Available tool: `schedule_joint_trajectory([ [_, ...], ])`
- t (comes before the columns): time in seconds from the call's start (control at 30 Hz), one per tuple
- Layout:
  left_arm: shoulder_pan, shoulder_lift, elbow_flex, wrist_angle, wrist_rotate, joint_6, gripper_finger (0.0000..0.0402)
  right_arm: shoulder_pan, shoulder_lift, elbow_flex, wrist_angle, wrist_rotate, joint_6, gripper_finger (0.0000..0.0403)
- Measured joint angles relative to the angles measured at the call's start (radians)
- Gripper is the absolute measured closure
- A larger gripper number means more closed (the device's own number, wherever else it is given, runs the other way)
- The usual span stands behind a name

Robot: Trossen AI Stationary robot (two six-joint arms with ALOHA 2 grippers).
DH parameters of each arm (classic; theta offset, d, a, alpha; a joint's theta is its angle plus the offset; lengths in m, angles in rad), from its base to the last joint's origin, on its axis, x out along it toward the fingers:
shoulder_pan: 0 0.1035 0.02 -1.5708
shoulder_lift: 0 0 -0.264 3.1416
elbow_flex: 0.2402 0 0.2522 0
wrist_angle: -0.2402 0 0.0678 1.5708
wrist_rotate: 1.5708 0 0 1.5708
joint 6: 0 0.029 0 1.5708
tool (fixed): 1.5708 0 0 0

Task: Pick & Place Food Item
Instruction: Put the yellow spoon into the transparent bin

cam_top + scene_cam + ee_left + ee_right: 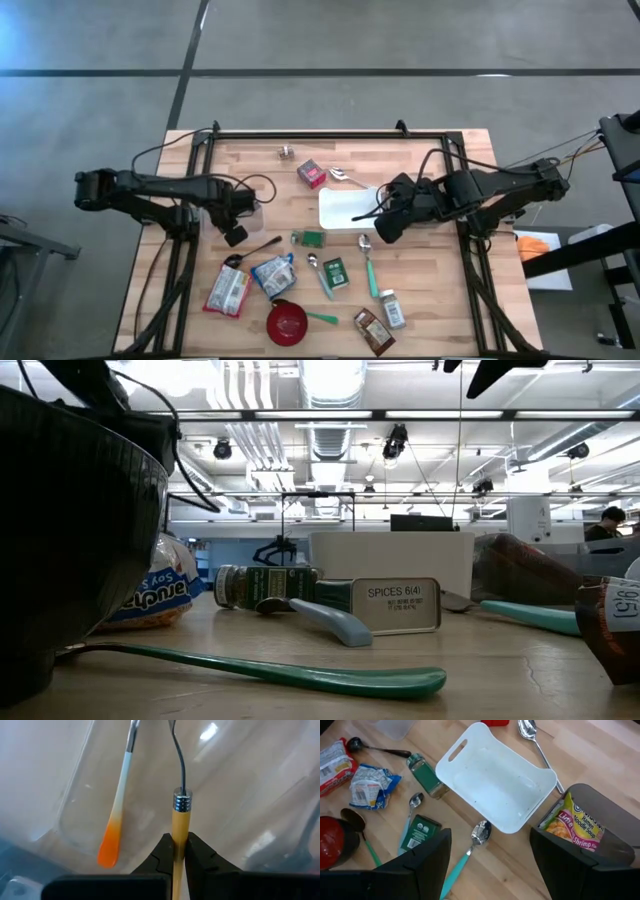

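Observation:
In the left wrist view my left gripper [179,851] is shut on a yellow-handled utensil [180,827] with a metal collar and a thin wire stem. The utensil reaches down into a clear plastic container [240,795]. A utensil with a white and orange handle [116,820] lies in the same container. The container [248,208] stands at the table's left. My right gripper [490,865] hangs open above the white tray [495,780]. A shrimp ramen packet [575,825] shows below one of its fingers. My left gripper pinches the yellow handle [180,840] between its two fingers, below the metal collar [182,801]. The fingers come from above and point down, lying along the handle. The utensil points on from the fingertips into the clear container. My right gripper touches nothing, and its fingers stand well apart. The ramen packet lies in a dark tray, so it is not held.
Near the table's front lie a red bowl [286,322], snack packets [228,292], a green tin [335,272], spice jars [392,308], a green jar [426,776] and several spoons [368,262]. A pink box [312,174] sits toward the far edge.

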Motion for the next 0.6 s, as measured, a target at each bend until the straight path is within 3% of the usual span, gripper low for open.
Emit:
schedule_joint_trajectory([
  [0.33, 0.009, 0.001, -0.027, 0.029, 0.002, -0.133, 0.0385, 0.0, 0.0, 0.0, 0.002, 0.0, -0.001, 0.0135],
  [0.6, 0.009, 0.001, -0.027, 0.024, 0.009, -0.15, 0.0311, 0.0, 0.0, 0.0, 0.004, 0.0, -0.001, 0.0135],
])
